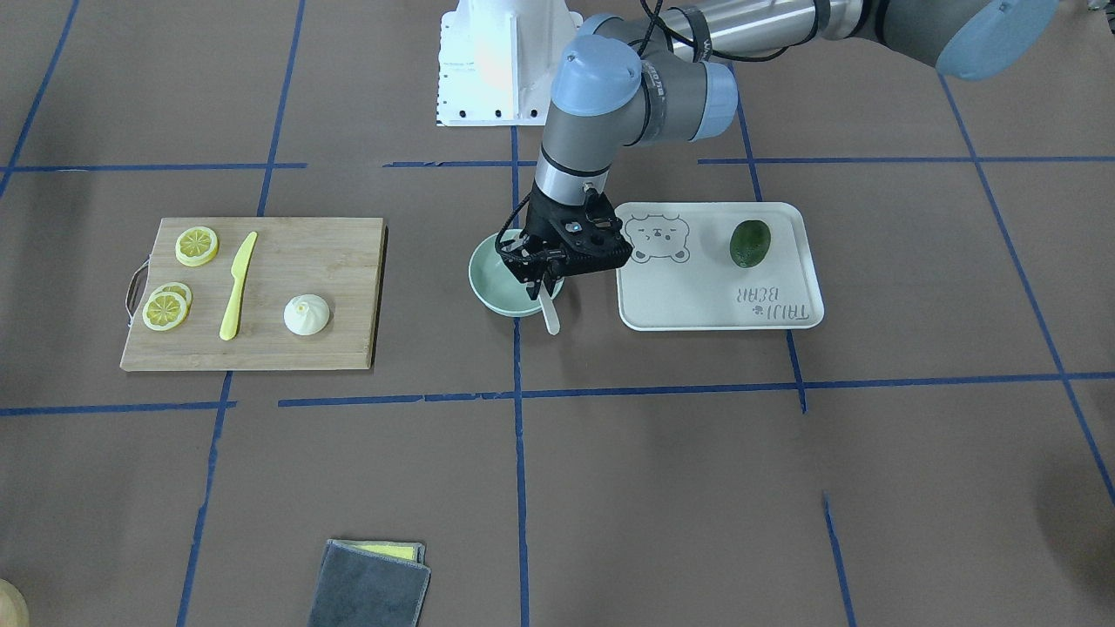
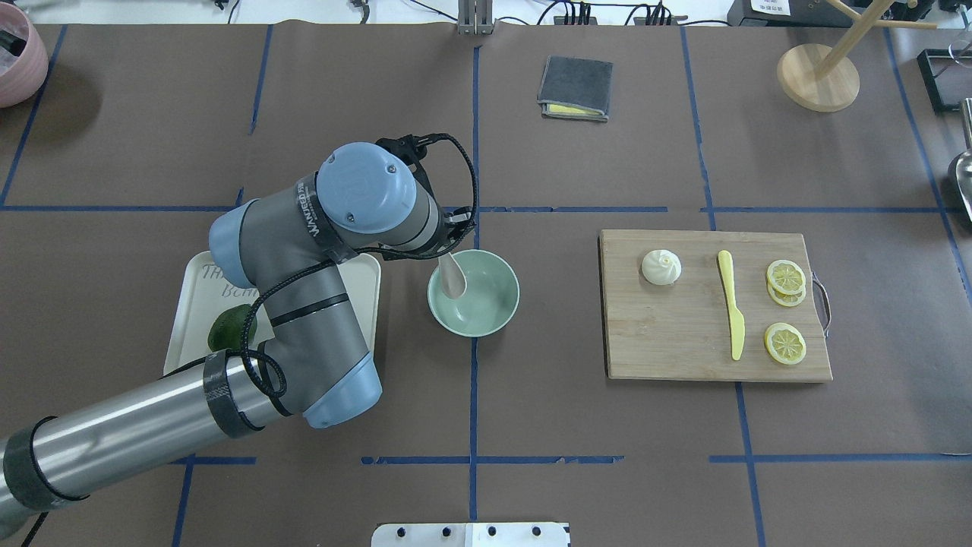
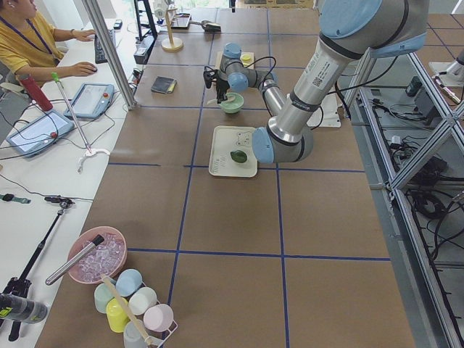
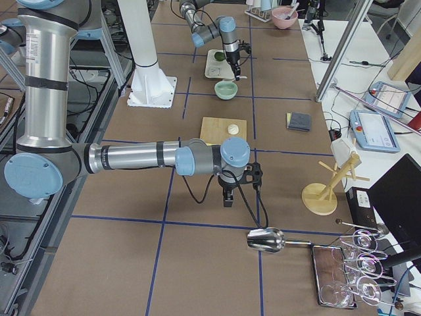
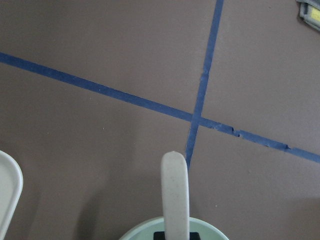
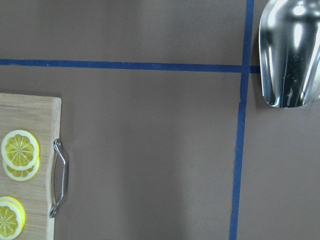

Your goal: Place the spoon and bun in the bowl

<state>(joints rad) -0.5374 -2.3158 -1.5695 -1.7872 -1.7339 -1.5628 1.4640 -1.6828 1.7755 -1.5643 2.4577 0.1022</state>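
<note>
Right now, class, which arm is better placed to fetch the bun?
Right. The right end effector hovers beside the cutting board bearing the bun; the left end effector holds the spoon at the bowl.

Bright, even overhead light falls on the brown paper-covered counter [image 1: 662, 470], with only soft, faint shadows. The white robot pedestal [image 1: 501, 61] is overexposed; the shiny metal scoop [image 6: 290, 55] shows glare. The off-white plastic spoon [image 5: 175, 195] looks slightly soft close up.

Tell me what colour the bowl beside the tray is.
Pale mint green, plain, no pattern; the bowl shows best in the overhead exterior view.
</note>
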